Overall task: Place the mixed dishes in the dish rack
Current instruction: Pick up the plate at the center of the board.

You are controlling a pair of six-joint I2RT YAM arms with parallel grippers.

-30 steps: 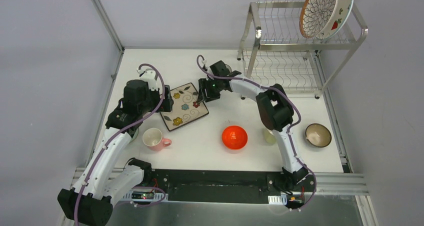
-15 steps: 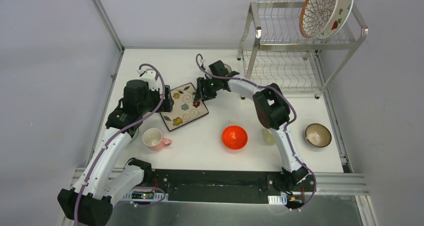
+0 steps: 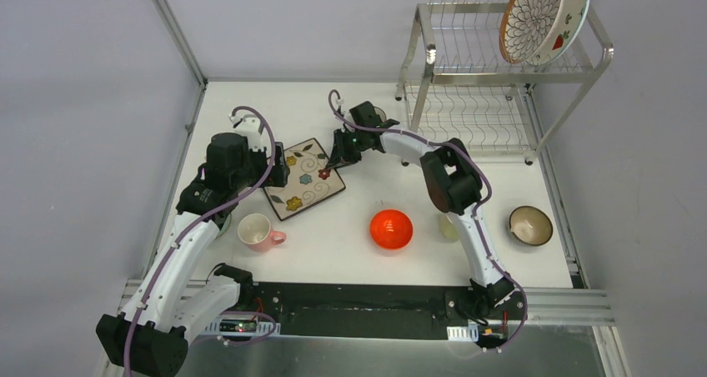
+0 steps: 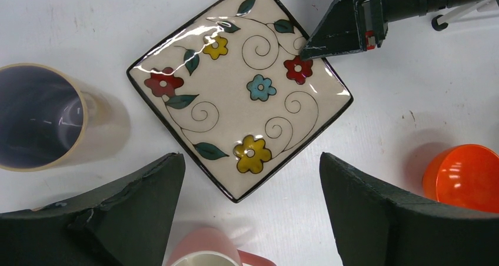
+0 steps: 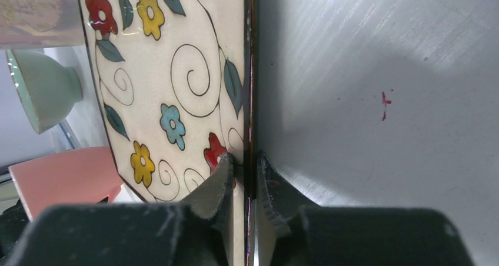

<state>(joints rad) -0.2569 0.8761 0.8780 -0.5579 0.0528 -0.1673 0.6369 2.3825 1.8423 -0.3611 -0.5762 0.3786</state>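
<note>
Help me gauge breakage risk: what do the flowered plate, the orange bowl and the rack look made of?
The flowered plate: likely glazed ceramic; glossy cream face with white glare, painted flowers, dark rim. The orange bowl: smooth and shiny with one bright highlight; plastic or glazed ceramic, cannot tell. The rack: bare silver metal, thin wires and polished frame.

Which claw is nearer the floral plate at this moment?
Right. The right claw grips the floral plate by its edge; the left claw hovers open above it, touching nothing.
</note>
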